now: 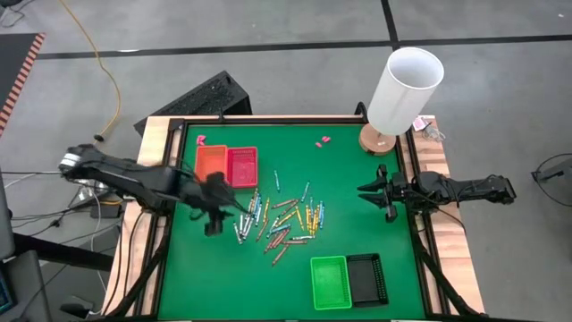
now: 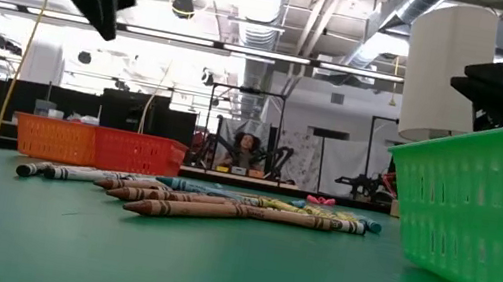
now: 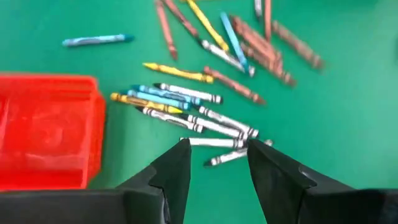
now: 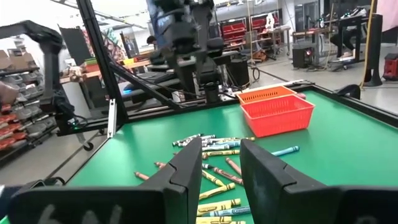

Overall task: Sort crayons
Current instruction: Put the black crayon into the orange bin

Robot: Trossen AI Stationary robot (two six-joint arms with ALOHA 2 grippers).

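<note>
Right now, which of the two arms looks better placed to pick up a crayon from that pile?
The left. Its open left gripper hovers directly over the grey crayons at the pile's edge, beside the red tray. The right gripper, also open, waits off to the pile's far side.

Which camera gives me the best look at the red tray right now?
The high view: the red tray shows whole from above, beside the orange tray and next to the crayons. The right wrist view shows it obliquely; the low view only its side wall; the left wrist view a blurred, cropped part.
</note>
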